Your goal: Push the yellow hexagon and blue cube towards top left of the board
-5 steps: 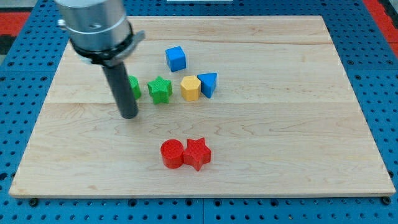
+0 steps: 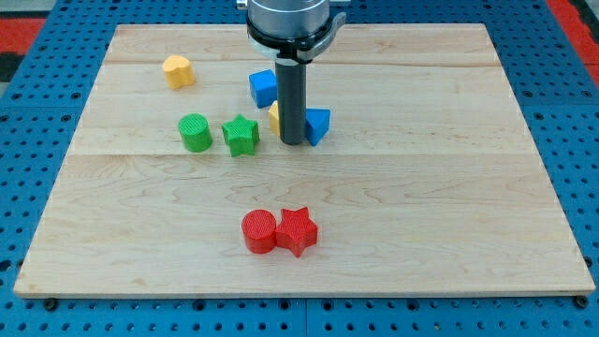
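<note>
Rod over the block cluster on the wooden board.

The arm's rod carries no fingers and grasps nothing; my tip stands in front of the yellow hexagon, hiding most of it. The blue cube sits just above-left of the hexagon; a blue triangular block lies just right of my tip. Left of the hexagon: green star, green cylinder. Far upper left: yellow block. Well below: red cylinder touching red star.

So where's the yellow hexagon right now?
Mostly hidden behind my tip, the yellow hexagon sits mid-board, left of the blue triangle, below the blue cube.
</note>
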You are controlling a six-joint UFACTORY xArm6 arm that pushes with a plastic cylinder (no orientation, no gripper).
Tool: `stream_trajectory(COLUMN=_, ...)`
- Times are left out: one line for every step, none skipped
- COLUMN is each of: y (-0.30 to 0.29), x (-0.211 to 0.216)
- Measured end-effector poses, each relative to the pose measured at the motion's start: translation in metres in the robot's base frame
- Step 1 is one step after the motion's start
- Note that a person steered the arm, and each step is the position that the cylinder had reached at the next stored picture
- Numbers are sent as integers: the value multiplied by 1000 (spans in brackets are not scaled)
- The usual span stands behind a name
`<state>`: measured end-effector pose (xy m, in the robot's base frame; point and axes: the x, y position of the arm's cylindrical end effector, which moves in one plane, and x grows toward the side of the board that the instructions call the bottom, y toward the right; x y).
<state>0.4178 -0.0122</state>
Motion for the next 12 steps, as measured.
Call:
stream_trajectory(y=0, x=-5)
stream_trajectory(y=0, x=-8)
stream_trajectory(y=0, x=-11)
stream_trajectory(y=0, x=-16)
stream_trajectory(y=0, x=-22)
stream_trajectory(y=0, x=-26)
stream_trajectory(y=0, x=-29)
stream_trajectory(y=0, x=-30)
stream_trajectory(y=0, x=-31)
stream_trajectory(y=0, x=-34)
stream_trajectory(y=0, x=-37)
stream_trajectory(y=0, x=-41)
